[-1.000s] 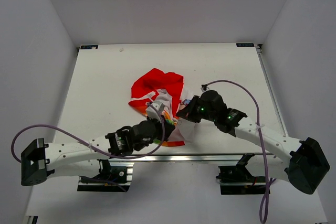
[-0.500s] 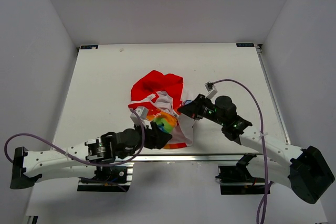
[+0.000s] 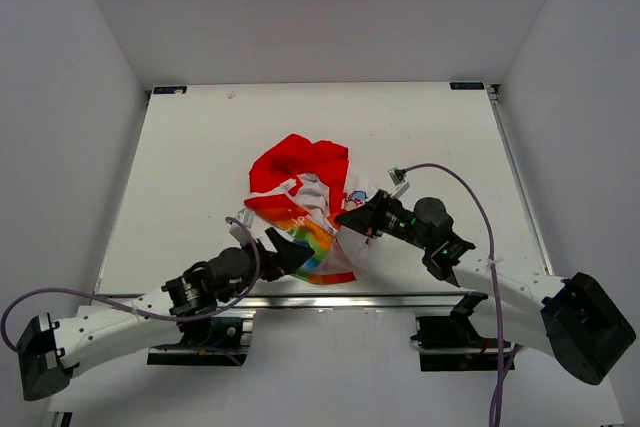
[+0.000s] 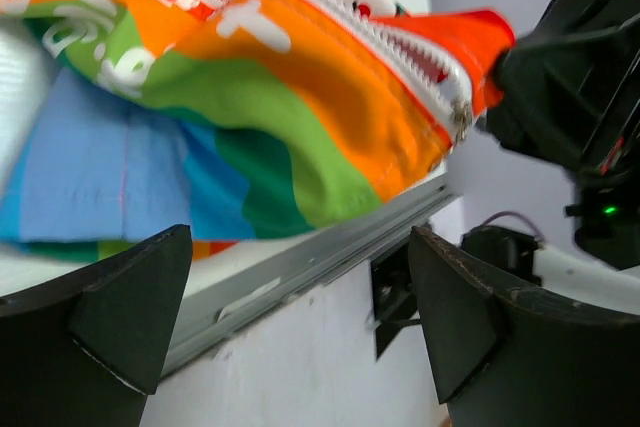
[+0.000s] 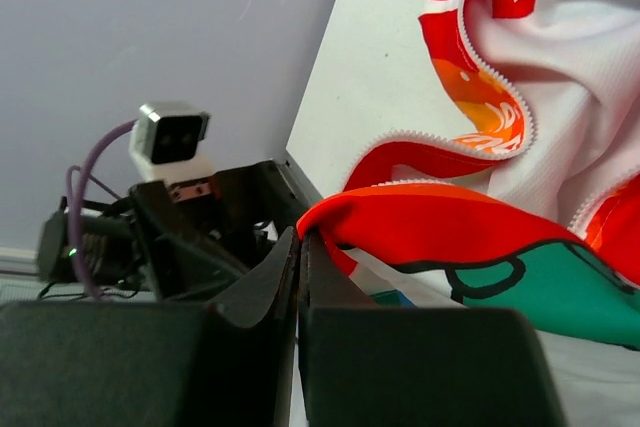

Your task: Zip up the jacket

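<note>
The jacket (image 3: 300,202) lies bunched and unzipped near the front edge of the surface (image 3: 190,147), with its red hood toward the back. This looks like the lining-up step, since the 2 zipper halves are not yet joined. The right gripper (image 3: 348,217) is pinched tight on a red edge of the hem. The left gripper (image 3: 284,250) gapes wide with nothing in it, just short of the rainbow half. A small metal piece (image 4: 460,117), likely the slider, sits ahead of it. Next, I'd guess, the left gripper must close on that corner so the other side can be fed in.
</note>
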